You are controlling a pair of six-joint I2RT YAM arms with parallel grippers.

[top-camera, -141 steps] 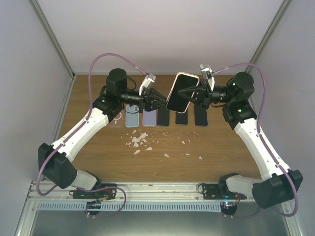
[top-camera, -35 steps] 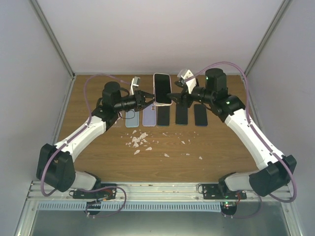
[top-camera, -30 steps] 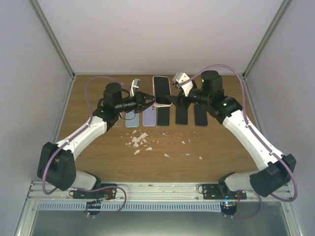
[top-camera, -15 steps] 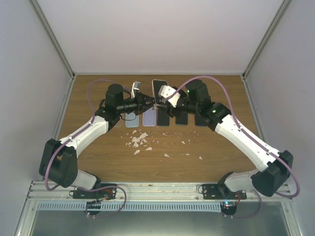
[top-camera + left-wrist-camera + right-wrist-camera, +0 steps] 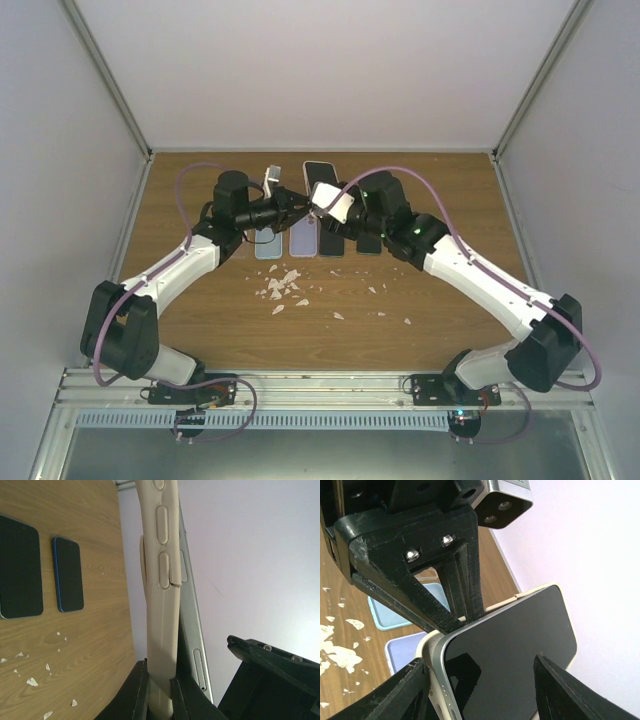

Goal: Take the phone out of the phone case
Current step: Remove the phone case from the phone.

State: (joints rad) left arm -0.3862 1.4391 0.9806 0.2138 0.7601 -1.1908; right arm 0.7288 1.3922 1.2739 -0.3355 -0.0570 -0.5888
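The cream phone case (image 5: 162, 580) stands upright above the table, and my left gripper (image 5: 159, 681) is shut on its lower edge. The phone (image 5: 192, 625) shows its silver side peeled away from the case. In the right wrist view the phone's black screen (image 5: 515, 650) sits proud of the case rim (image 5: 431, 652) at the near corner. My right gripper (image 5: 480, 682) is open, one finger on each side of the phone's lower end, and I cannot tell whether they press on it. From above, the phone (image 5: 318, 176) is upright between both grippers.
A row lies flat on the wooden table (image 5: 440, 300) beneath the grippers: a pale blue case (image 5: 267, 243), a lilac case (image 5: 303, 238) and black phones (image 5: 370, 243). White scraps (image 5: 280, 288) are scattered in front. White walls close in the back and sides.
My right arm has swung left and come over the phone's lower end, its jaws narrowing. The phone and case have shifted slightly left with the left gripper, which stays shut.
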